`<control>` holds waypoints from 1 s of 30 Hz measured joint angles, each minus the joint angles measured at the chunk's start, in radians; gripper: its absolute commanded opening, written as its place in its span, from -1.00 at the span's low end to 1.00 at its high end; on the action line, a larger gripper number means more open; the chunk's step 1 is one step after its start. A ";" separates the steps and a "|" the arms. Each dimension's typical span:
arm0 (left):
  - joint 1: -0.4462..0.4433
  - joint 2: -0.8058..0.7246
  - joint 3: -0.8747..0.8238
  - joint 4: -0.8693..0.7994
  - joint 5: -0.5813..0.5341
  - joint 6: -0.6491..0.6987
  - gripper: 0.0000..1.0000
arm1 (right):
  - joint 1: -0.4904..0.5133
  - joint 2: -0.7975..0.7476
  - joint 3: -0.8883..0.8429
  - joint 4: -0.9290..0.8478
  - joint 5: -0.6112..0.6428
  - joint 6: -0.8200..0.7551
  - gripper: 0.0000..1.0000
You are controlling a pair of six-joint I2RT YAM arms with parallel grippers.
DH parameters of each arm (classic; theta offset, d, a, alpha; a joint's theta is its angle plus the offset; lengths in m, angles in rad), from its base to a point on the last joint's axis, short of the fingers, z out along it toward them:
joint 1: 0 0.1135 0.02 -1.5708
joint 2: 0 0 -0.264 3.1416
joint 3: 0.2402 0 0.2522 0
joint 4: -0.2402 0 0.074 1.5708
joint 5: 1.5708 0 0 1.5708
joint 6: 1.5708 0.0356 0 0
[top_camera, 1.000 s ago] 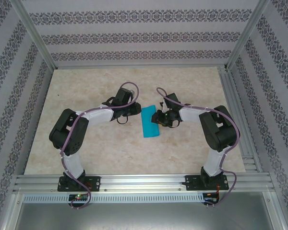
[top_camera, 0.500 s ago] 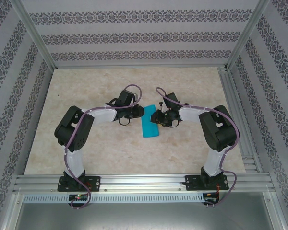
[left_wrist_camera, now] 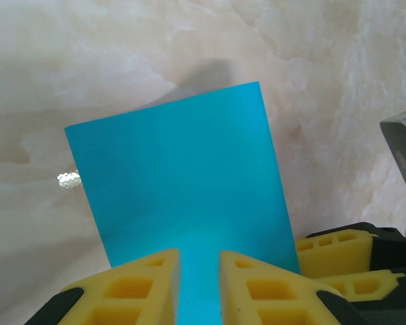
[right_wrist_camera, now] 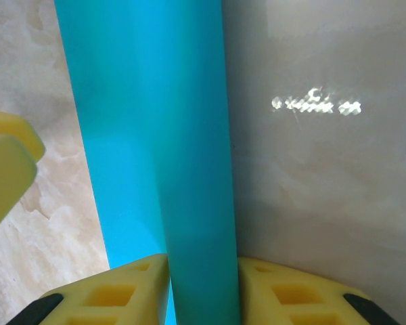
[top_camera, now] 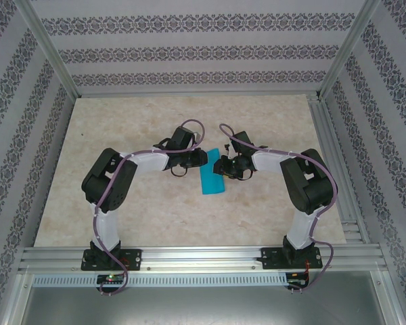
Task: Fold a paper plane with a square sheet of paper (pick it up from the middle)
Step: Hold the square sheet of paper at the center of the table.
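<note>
I've got the folded teal sheet of paper (top_camera: 212,180) lying on the marble table (top_camera: 122,135), left gripper (left_wrist_camera: 199,257) and right gripper (right_wrist_camera: 203,261) each part open at its far end from opposite sides, yellow fingers (left_wrist_camera: 338,245) crowding just beside each other.

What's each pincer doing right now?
Left pincer: part open, closing over the teal paper.
Right pincer: part open around the same teal paper.

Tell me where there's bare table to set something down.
Free: the far table strip along the back wall; the left edge outside the left arm; the near patch between the arms, before the paper. Crowded: the middle, where left gripper and right gripper meet at the paper; tight outside the right arm.
</note>
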 measured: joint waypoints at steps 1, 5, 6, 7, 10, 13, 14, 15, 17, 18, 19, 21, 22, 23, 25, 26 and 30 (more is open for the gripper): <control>0.000 0.006 0.002 -0.001 0.000 0.000 -0.57 | 0.000 0.000 0.000 0.000 0.000 0.000 -0.34; 0.000 0.029 0.013 -0.006 0.007 0.000 -0.61 | 0.000 0.000 0.000 0.000 0.000 0.000 -0.34; 0.000 0.033 0.013 -0.008 0.007 0.000 -0.62 | 0.000 0.001 0.000 0.000 0.000 0.000 -0.34; 0.000 0.036 0.013 -0.011 0.007 0.000 -0.63 | 0.000 0.001 0.000 0.000 0.000 0.000 -0.33; 0.000 0.043 0.020 -0.027 0.007 0.003 -0.67 | 0.000 0.001 0.000 0.000 0.000 0.000 -0.33; -0.001 0.047 0.029 -0.033 0.007 0.003 -0.69 | 0.000 0.002 0.000 0.000 0.000 0.000 -0.33; -0.001 0.047 0.031 -0.034 0.007 0.004 -0.70 | 0.000 0.002 0.000 0.000 0.000 0.000 -0.33; -0.001 0.048 0.033 -0.037 0.007 0.004 -0.71 | 0.000 0.002 0.000 0.000 0.000 0.000 -0.33; -0.003 0.053 0.043 -0.049 0.007 0.006 -0.74 | 0.000 0.002 0.000 0.000 0.000 0.000 -0.33; -0.005 0.058 0.048 -0.051 0.007 0.007 -0.75 | 0.000 0.002 0.000 0.000 0.000 0.000 -0.33; -0.007 0.063 0.052 -0.057 0.007 0.008 -0.75 | 0.000 0.002 0.000 0.000 0.000 0.000 -0.33; -0.010 0.074 0.057 -0.070 0.007 0.008 -0.77 | 0.000 0.002 0.000 0.000 0.000 0.000 -0.33; -0.011 0.078 0.059 -0.077 0.006 0.009 -0.78 | 0.000 0.002 0.000 0.000 0.000 0.000 -0.33; -0.011 0.080 0.060 -0.079 0.006 0.011 -0.78 | 0.000 0.002 0.000 0.000 0.000 0.000 -0.33; -0.012 0.080 0.068 -0.089 0.006 0.012 -0.78 | 0.000 0.002 0.000 0.000 0.000 0.000 -0.32; -0.013 0.082 0.069 -0.094 0.006 0.015 -0.79 | 0.000 0.002 0.000 0.000 0.000 0.000 -0.32; -0.013 0.085 0.077 -0.109 0.003 0.022 -0.81 | 0.000 0.000 0.000 0.001 -0.001 0.001 -0.28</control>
